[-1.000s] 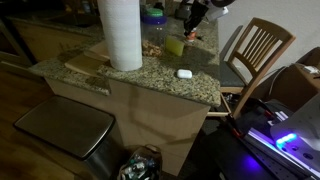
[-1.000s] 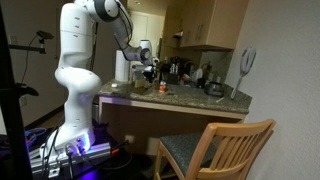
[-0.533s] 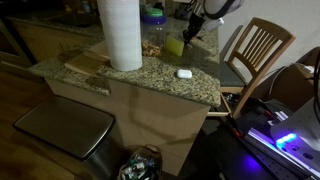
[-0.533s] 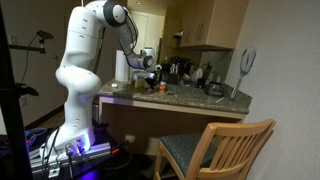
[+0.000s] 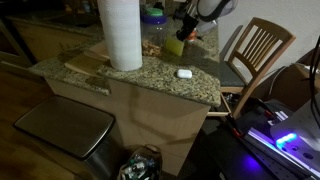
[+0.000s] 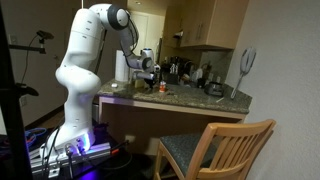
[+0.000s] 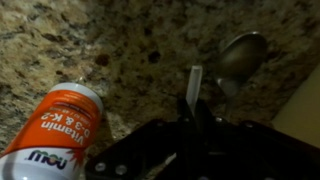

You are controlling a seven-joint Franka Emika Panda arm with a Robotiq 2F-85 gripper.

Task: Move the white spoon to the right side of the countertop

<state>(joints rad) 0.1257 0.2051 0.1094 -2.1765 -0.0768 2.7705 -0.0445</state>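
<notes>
The white spoon (image 5: 183, 72) lies flat on bare granite near the front edge of the desk (image 5: 150, 78). In the wrist view the white spoon (image 7: 238, 55) shows a rounded bowl, greyish in the dim light, with its thin handle running back toward the tool (image 7: 192, 108). Nothing touches it, so it looks free to be picked. The tool (image 5: 186, 30) hangs above the desk and points down, apart from the spoon and seems to be holding something thin and white. Its fingers read as one dark mass, but they seem nearly closed. A yellow-green sponge (image 5: 175, 45) sits just behind the spoon. An orange vitamin bottle (image 7: 62, 125) stands upright nearby and could tip if nudged. The paper-towel roll (image 5: 120, 35) stands well apart.
</notes>
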